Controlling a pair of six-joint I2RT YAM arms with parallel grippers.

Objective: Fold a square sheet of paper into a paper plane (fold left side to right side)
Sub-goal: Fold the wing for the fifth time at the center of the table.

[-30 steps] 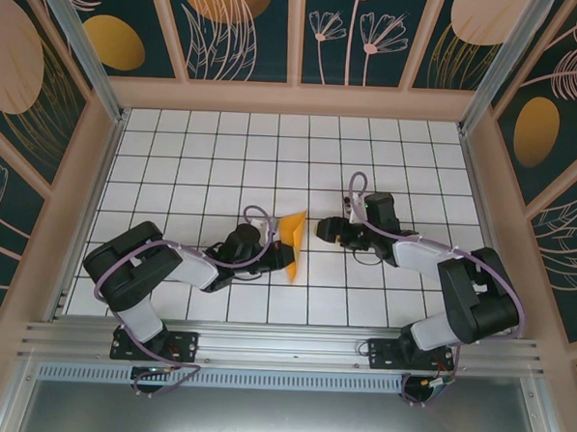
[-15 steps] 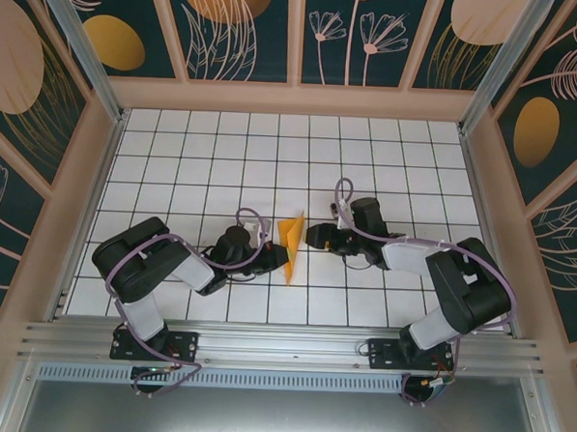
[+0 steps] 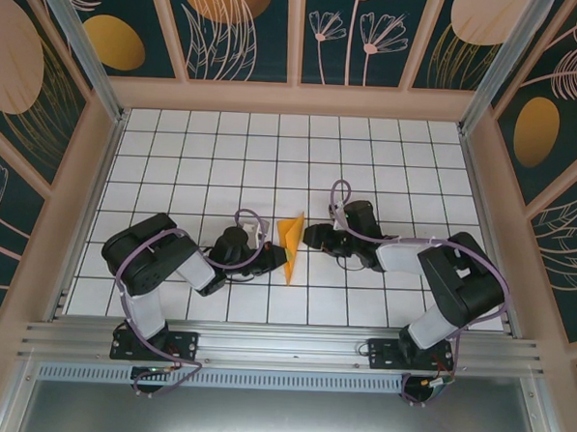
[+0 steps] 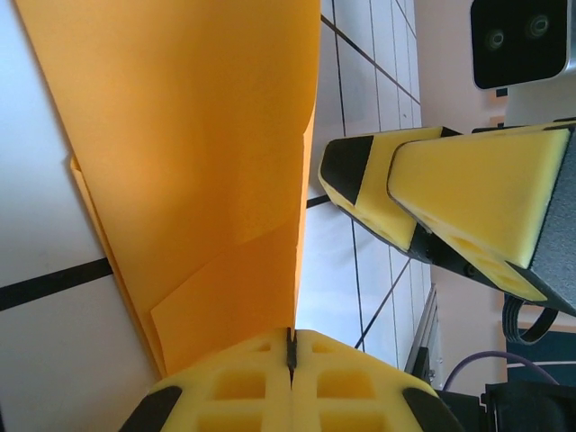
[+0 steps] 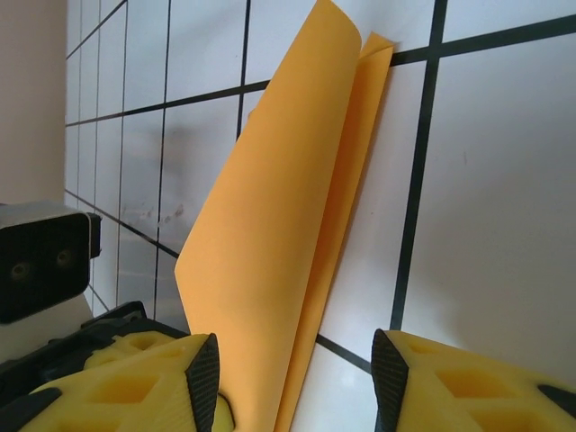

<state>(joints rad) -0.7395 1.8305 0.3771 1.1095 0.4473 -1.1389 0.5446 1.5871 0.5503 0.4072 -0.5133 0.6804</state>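
Note:
The square sheet of paper [image 3: 290, 237], bright orange, stands folded into a narrow pointed shape on the white grid table, one layer curling loose. My left gripper [image 3: 279, 258] comes in from the left and is shut on the paper's lower edge. In the left wrist view the sheet [image 4: 207, 162] rises out of the closed yellow pads of the left gripper [image 4: 291, 346]. My right gripper [image 3: 313, 237] is open just right of the paper. In the right wrist view the fold [image 5: 270, 261] reaches down between the spread fingers of the right gripper [image 5: 295, 369], next to the left one.
The white tiled table [image 3: 195, 153] is ringed by wooden walls with patterned panels. The right gripper's yellow fingers [image 4: 432, 207] hang close beside the paper in the left wrist view. The left wrist camera [image 5: 45, 261] shows just beyond the sheet.
My right gripper has moved left up to the paper and its jaws have narrowed. The paper's upper flap has drawn in, so the shape looks slimmer. The left gripper stays shut on it.

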